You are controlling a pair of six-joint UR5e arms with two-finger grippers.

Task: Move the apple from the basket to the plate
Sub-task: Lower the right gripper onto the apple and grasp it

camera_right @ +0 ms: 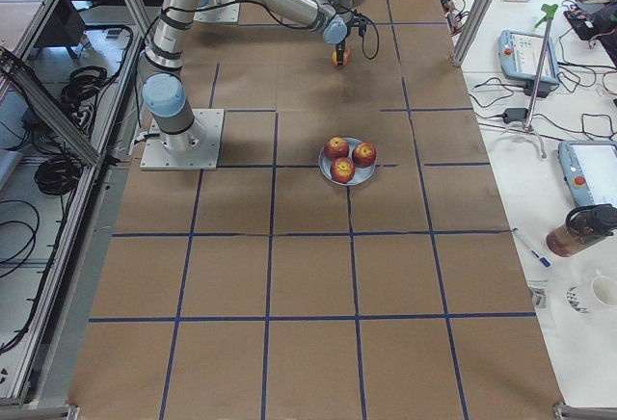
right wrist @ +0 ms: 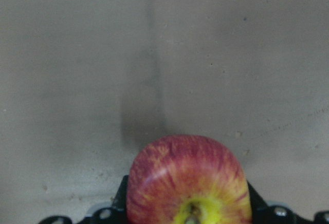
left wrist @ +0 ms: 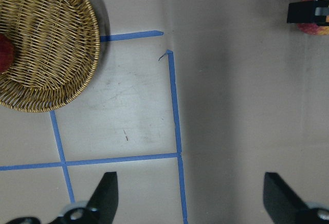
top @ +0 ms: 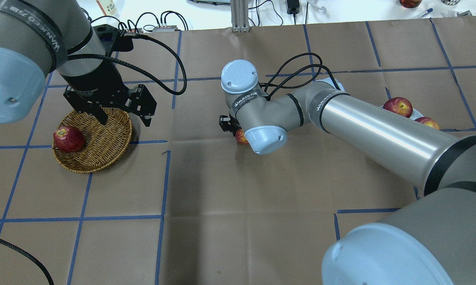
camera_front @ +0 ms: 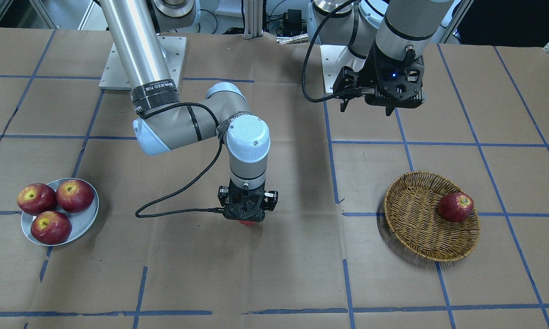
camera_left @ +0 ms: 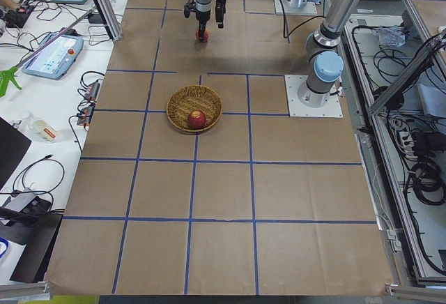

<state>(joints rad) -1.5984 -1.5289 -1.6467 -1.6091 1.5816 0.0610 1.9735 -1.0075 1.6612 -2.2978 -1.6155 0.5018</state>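
Note:
The apple [right wrist: 187,180], red with a yellow-streaked top, sits between the fingers of my right gripper [camera_front: 247,218], which is closing on it low over the middle of the table. Only a sliver of the apple shows in the front view [camera_front: 247,223] and the overhead view [top: 240,136]. The wicker basket [camera_front: 416,233] lies at the robot's left and holds one darker red apple [camera_front: 456,207]. The grey-blue plate [camera_front: 83,224] lies at the robot's right with three deep red apples. My left gripper [top: 124,118] is open and empty, raised above the table near the basket.
The table is covered in brown paper with blue tape lines. Both arm bases stand at the robot's side of the table. A black cable [camera_front: 178,201] loops from the right wrist. The right arm hides most of the plate [top: 419,114] in the overhead view.

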